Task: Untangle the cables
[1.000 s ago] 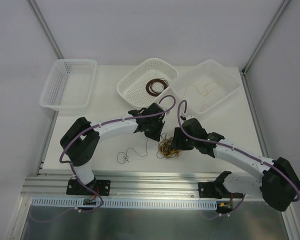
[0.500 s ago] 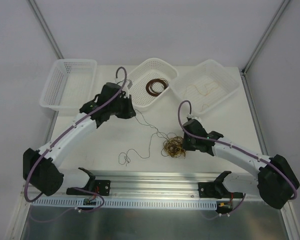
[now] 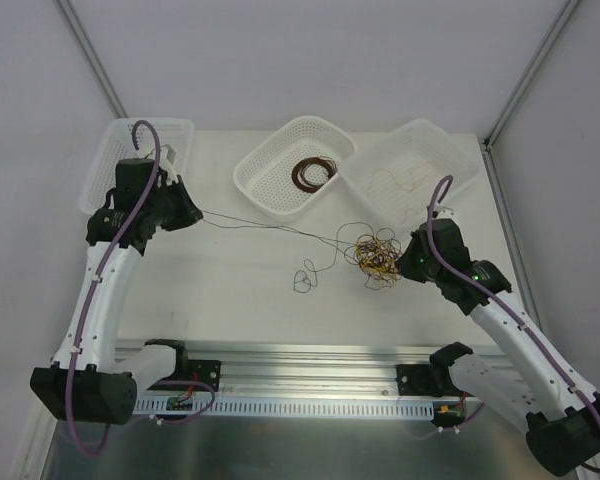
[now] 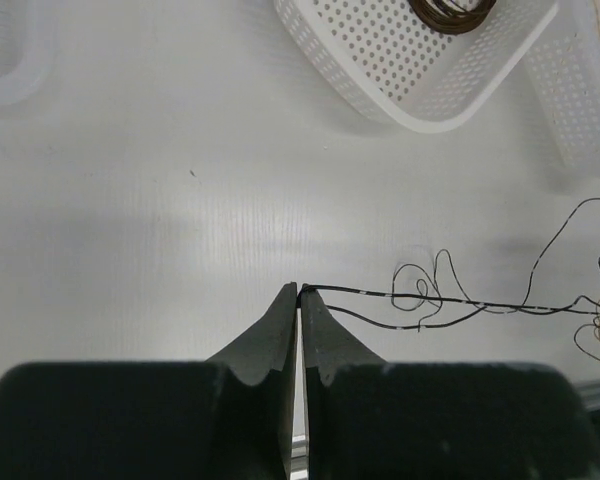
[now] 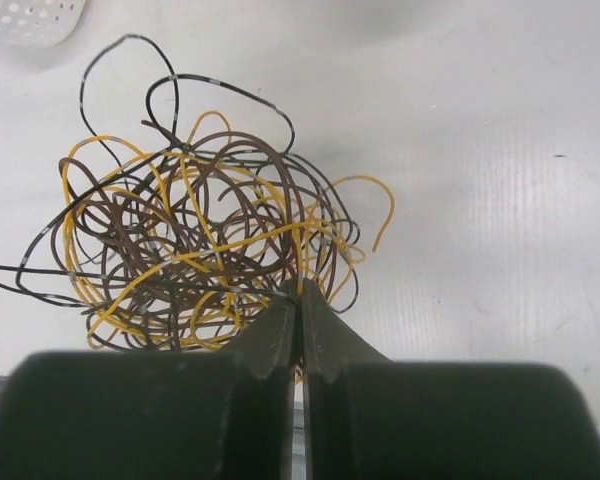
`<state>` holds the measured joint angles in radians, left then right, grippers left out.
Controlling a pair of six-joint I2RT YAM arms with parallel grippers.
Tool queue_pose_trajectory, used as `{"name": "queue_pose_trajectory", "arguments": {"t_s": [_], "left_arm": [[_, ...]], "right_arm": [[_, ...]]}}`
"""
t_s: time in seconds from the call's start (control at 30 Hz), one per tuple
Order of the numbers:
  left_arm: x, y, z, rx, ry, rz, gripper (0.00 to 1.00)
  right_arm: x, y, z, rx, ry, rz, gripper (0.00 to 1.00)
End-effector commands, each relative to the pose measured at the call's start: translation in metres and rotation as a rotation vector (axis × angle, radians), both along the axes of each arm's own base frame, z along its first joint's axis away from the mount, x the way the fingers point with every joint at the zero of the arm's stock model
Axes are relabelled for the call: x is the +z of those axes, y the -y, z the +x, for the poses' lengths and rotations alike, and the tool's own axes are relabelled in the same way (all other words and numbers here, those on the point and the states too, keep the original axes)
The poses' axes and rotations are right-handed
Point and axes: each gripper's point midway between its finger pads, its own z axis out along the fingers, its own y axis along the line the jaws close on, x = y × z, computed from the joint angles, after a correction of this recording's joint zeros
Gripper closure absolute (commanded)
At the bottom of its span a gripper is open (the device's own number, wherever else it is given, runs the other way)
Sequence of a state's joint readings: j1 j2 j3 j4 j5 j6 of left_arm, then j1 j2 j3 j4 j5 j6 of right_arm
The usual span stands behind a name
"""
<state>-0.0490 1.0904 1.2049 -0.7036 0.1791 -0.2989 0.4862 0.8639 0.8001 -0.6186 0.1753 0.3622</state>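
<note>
A tangle of cables (image 3: 375, 257), black, brown and yellow-orange, lies right of the table's middle; the right wrist view shows it close up (image 5: 200, 250). My right gripper (image 3: 406, 262) (image 5: 299, 290) is shut on strands at the tangle's right edge. Two black strands run from the tangle leftwards to my left gripper (image 3: 193, 216) (image 4: 299, 290), which is shut on them near the left basket. A slack black strand runs from the tangle onto the table.
Three white mesh baskets stand along the back: a left one (image 3: 105, 205), a middle one (image 3: 262, 190) holding a dark brown coil (image 3: 313, 172), and a right one (image 3: 458, 182) holding thin tan-orange wires (image 3: 400, 182). The metal rail (image 3: 300, 360) runs along the near edge.
My left arm has swung from the middle to the far left, drawing two black strands out. My right gripper has shut on the tangle and carried it to the right.
</note>
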Motion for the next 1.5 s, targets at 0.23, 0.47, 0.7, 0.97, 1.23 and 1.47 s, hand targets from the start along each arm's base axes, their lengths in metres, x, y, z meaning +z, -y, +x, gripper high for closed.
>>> {"name": "queue_pose_trajectory", "arguments": {"t_s": [0.23,0.47,0.7,0.97,1.23,1.47], "left_arm": [[0.057,-0.079,-0.004,0.271,0.144,0.154,1.0],[-0.008,-0.069,-0.029,0.243,0.01,0.123,1.0],[-0.077,-0.064,-0.053,0.226,-0.168,0.109,1.0],[-0.086,-0.039,-0.057,0.122,-0.163,0.017,1.0],[-0.085,-0.032,-0.055,0.095,-0.148,-0.015,1.0],[-0.082,-0.036,-0.052,0.113,-0.137,0.001,1.0]], "right_arm": [[0.027,0.046,-0.028,0.064,-0.101,-0.174,0.99],[-0.021,0.027,-0.037,0.117,-0.177,-0.089,0.96],[-0.043,0.028,-0.044,0.142,-0.227,-0.104,0.68],[-0.009,-0.008,-0.038,0.308,-0.15,-0.031,0.45],[-0.013,-0.062,-0.031,0.469,-0.158,-0.068,0.44],[-0.06,-0.113,-0.037,0.602,-0.243,-0.075,0.34]]}}
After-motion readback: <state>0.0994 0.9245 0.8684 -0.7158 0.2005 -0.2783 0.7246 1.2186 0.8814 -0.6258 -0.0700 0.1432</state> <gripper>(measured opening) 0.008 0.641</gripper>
